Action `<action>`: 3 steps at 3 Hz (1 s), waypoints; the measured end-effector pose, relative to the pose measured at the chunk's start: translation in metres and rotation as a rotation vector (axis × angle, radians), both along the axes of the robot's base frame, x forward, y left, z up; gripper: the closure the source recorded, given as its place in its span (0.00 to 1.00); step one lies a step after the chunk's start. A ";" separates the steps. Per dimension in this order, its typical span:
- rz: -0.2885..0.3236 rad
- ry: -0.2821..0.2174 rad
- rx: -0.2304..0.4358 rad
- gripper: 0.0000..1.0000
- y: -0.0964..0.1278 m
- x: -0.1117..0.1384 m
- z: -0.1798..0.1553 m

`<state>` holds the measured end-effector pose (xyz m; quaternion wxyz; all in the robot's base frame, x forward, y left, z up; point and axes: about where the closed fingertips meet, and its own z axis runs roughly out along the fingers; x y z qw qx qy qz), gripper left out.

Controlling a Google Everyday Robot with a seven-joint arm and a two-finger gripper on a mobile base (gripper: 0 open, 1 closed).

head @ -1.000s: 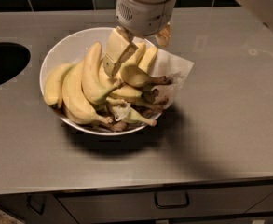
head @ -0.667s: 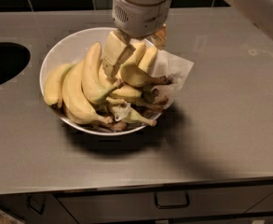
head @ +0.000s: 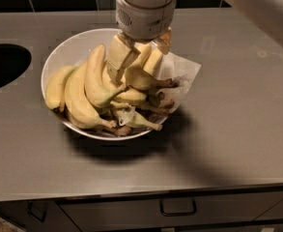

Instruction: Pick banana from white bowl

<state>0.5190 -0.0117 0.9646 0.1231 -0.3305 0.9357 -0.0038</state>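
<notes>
A wide white bowl (head: 66,50) stands on the grey counter, heaped with several yellow bananas. The gripper (head: 138,62) hangs from its white wrist straight down into the right half of the pile. Its pale fingers (head: 119,57) stand on either side of one short yellow banana (head: 143,79) whose dark stem points right. That banana sits at the top of the heap, touching the ones below it. Longer bananas (head: 80,98) lie along the bowl's left side. Crumpled white paper (head: 182,74) sticks out over the bowl's right rim.
A dark round opening (head: 3,66) is cut into the counter at the far left. The grey counter (head: 237,129) runs on to the right and front of the bowl. A drawer with a handle (head: 178,208) sits below the front edge. Dark tiles line the back wall.
The gripper and its wrist have shifted a little to the left and lower into the pile. The bananas and bowl keep their places.
</notes>
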 end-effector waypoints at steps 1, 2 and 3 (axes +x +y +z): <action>-0.008 0.000 -0.012 0.27 -0.003 0.001 0.000; -0.027 -0.010 -0.025 0.27 -0.011 0.003 0.002; -0.049 -0.026 -0.038 0.26 -0.021 0.004 0.006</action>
